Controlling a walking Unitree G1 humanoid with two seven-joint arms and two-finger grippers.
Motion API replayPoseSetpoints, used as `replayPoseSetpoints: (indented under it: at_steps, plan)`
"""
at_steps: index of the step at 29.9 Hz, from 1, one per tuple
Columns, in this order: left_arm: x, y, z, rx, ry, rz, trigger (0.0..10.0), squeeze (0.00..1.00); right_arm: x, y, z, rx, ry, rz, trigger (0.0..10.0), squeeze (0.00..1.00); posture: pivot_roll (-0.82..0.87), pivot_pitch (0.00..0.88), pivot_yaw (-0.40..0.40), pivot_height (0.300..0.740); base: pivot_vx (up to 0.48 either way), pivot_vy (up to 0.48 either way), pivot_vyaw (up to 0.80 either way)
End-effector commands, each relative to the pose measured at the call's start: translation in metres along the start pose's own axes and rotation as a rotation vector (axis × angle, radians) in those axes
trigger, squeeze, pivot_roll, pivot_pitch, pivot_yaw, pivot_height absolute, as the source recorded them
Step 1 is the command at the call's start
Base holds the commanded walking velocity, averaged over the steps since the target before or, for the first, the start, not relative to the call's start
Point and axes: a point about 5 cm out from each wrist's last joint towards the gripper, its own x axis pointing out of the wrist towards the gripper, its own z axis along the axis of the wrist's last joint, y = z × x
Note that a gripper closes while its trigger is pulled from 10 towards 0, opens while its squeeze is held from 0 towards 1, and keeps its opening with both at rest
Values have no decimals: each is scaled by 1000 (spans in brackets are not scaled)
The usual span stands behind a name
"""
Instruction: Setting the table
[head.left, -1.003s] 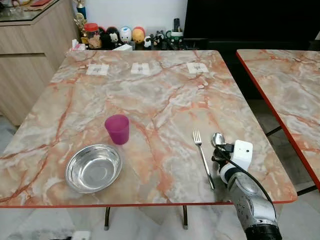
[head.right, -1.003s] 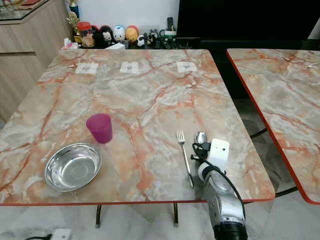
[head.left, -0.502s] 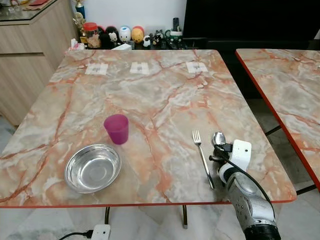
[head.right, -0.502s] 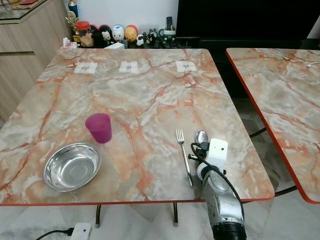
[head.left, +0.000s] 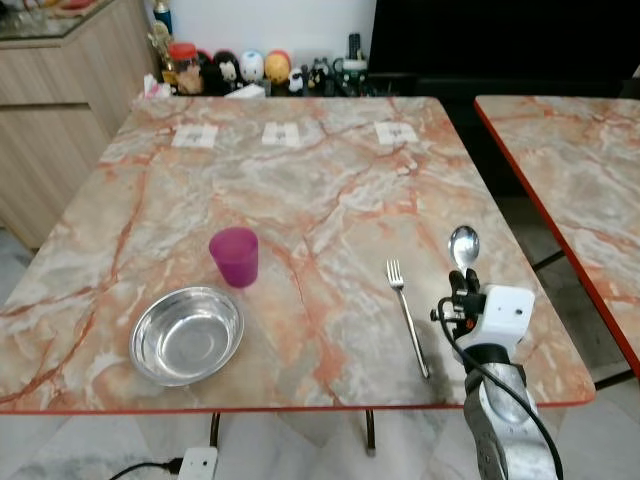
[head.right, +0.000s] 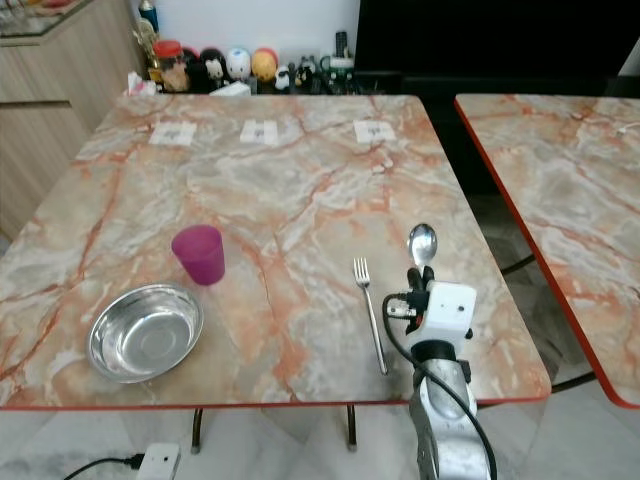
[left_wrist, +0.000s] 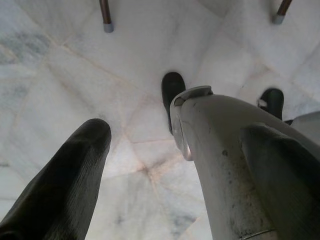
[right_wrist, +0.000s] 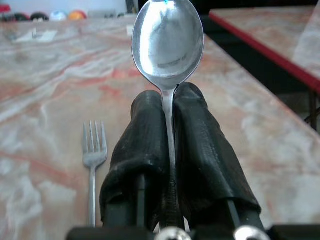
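Marble table (head.left: 330, 190): right gripper (right_wrist: 170, 130) pinches spoon (right_wrist: 167, 42) beside fork (head.left: 407, 312); left gripper (left_wrist: 145, 165) seemingly spread.

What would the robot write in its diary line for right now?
right gripper: shut on spoon, lifted | fork: on table | bowl, cup: on table | left gripper: open, idle

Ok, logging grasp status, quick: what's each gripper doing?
Left gripper: open, empty, hanging over the floor.
Right gripper: shut on the spoon, beside the fork.
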Motion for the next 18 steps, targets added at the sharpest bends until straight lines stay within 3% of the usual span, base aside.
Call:
replayPoseSetpoints:
  at_steps: [1, 18]
  plan:
    - [-1, 1, -9, 11, 36, 6, 10000, 0, 0, -2, 9, -17, -49, 0, 10000, 0, 10, 68, -35, 740, 0, -480, 0]
    - [-1, 0, -11, 8, 36, 3, 10000, 0, 8, 1, 17, -14, -105, 4, 10000, 0, 8, 43, -38, 740, 0, -480, 0]
